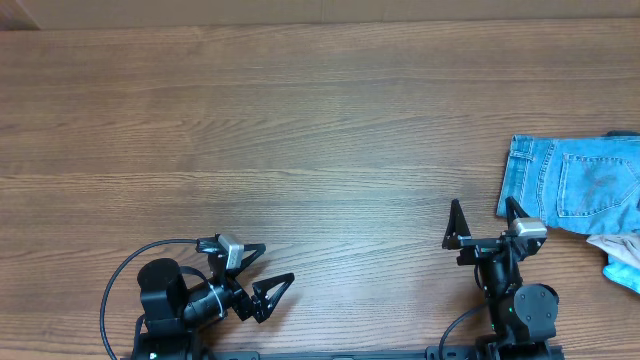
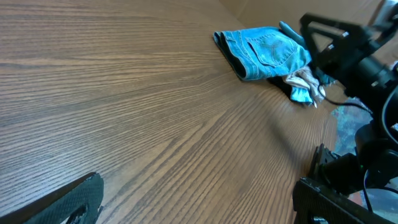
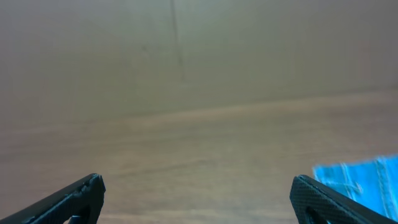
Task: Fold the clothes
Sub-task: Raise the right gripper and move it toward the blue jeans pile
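The light blue denim jeans [image 1: 585, 185] lie bunched at the table's right edge, a stitched back pocket up and a pale frayed end [image 1: 620, 250] at the near side. They show far off in the left wrist view [image 2: 264, 53] and as a blue corner in the right wrist view [image 3: 364, 180]. My left gripper [image 1: 265, 270] is open and empty near the front edge, at the left. My right gripper [image 1: 485, 215] is open and empty, just left of the jeans and apart from them. Its fingers frame bare wood [image 3: 196, 186].
The wooden table [image 1: 300, 130] fills the overhead view. A black cable [image 1: 120, 280] loops beside the left arm's base. The right arm [image 2: 354, 56] shows in the left wrist view beside the jeans.
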